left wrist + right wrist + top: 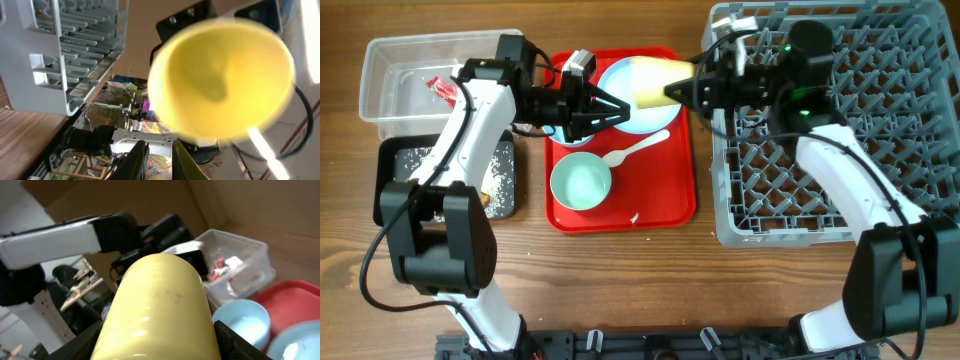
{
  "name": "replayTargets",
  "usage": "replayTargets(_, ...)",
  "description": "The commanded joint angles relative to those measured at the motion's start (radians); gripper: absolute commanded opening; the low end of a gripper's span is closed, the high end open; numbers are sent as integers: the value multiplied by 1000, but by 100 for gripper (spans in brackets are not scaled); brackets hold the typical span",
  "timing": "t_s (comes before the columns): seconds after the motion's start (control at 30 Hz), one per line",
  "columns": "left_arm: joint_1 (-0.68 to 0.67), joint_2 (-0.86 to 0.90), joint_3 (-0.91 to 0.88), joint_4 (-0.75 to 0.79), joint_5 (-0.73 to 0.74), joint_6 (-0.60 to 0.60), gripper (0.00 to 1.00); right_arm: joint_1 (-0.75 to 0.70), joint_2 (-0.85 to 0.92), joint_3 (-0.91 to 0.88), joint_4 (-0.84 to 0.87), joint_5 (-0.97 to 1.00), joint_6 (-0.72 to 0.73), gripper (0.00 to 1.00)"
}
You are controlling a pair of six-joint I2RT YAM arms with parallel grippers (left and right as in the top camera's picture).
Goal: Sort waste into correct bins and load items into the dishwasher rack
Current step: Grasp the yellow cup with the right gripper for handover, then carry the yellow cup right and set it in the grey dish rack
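Seemingly light, stiff and slick, the cup (655,82) sits clamped mid-wall in the right fingers (235,341); left fingers (135,162) barely parted, empty.

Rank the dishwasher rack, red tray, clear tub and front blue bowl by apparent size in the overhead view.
1. dishwasher rack
2. red tray
3. clear tub, one end hidden
4. blue bowl
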Motion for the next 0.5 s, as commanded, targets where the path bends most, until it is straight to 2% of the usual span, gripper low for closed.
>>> replayTargets(0.0,-3,-19,18,3,-80,13,20,-82,6,17,-53,-13,0,43)
replayTargets(0.1,-2,-19,18,11,-287,13,24,-138,-3,17,-133,27,2,43)
replayTargets(0.13,-2,-19,18,11,-390,13,25,-158,-13,17,-168,48,-4,43)
replayTargets(0.17,-3,-19,18,11,-577,13,25,-184,-33,17,-227,89,-18,43)
replayTargets(0.23,-5,-19,18,10,-782,12,26,-206,-66,17,-299,140,-53,43)
replayTargets(0.33,-8,-19,18,11,-975,12,30,-216,-133,17,-428,266,-108,44)
replayTargets(0.47,-8,-19,18,14,-1112,13,35,-216,-266,18,-657,497,-188,46)
